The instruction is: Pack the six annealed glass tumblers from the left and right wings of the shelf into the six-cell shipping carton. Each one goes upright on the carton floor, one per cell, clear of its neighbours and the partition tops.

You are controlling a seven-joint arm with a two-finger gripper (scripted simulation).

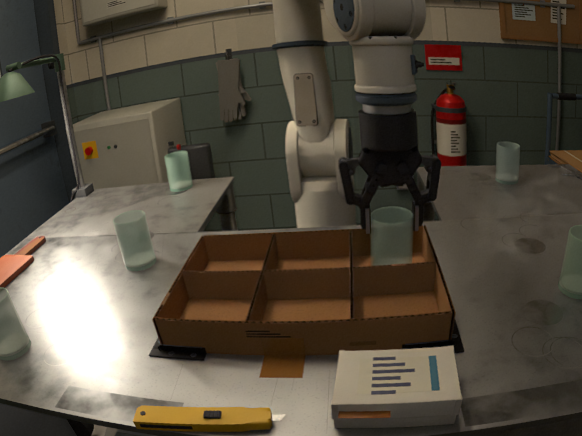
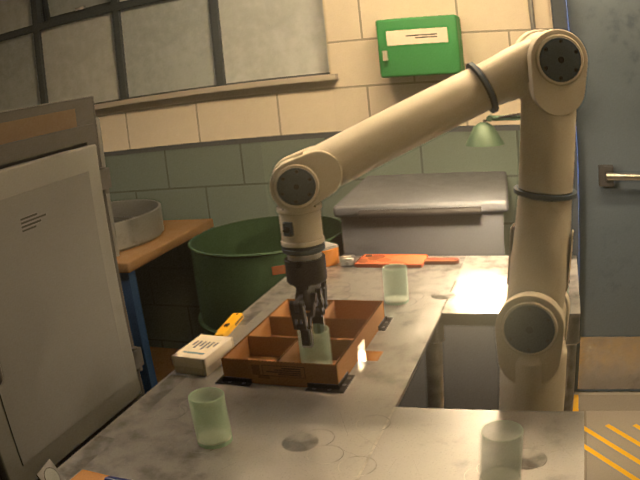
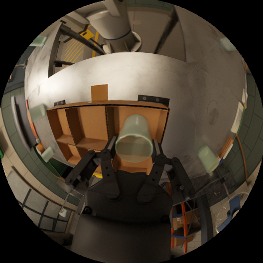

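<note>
A pale green glass tumbler [image 1: 391,235] is held upright in the far right cell of the six-cell carton [image 1: 307,287]. The other cells of the carton are empty. Three more tumblers stand on the left wing: one far back [image 1: 178,171], one in the middle [image 1: 134,240] and one at the near edge [image 1: 10,325]. Two stand on the right wing: one far back [image 1: 507,161] and one nearer [image 1: 572,262]. My gripper [image 1: 391,220] reaches down over the far right cell and still grips the tumbler [image 3: 134,139] near its rim.
The carton's cardboard partitions [image 1: 310,272] rise around the tumbler. A white box [image 1: 397,387] and a yellow utility knife [image 1: 202,419] lie at the near edge of the table. An orange board [image 1: 17,262] lies on the left wing. A fire extinguisher [image 1: 451,127] stands behind.
</note>
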